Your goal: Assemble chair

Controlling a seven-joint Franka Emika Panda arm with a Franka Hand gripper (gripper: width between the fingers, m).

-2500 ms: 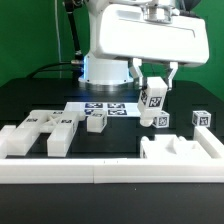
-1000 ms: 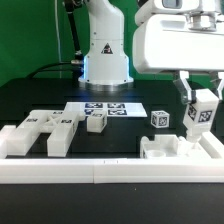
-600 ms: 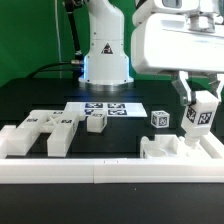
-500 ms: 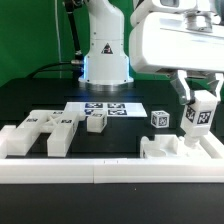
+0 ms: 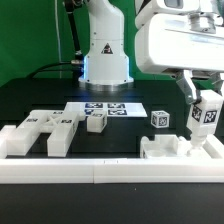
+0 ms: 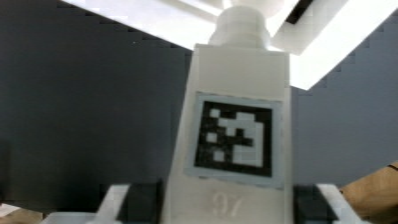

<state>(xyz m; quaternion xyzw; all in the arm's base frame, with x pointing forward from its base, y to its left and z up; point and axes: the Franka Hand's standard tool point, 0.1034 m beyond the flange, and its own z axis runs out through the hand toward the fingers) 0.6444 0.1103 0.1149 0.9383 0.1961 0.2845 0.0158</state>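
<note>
The gripper (image 5: 203, 97) pinches a tagged chair bar (image 5: 208, 115) upright (probably to slot it in) above the notched part (image 5: 165, 150).

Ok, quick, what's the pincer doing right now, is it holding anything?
The pincer is closed, holding a white tagged bar upright off the table.
</note>
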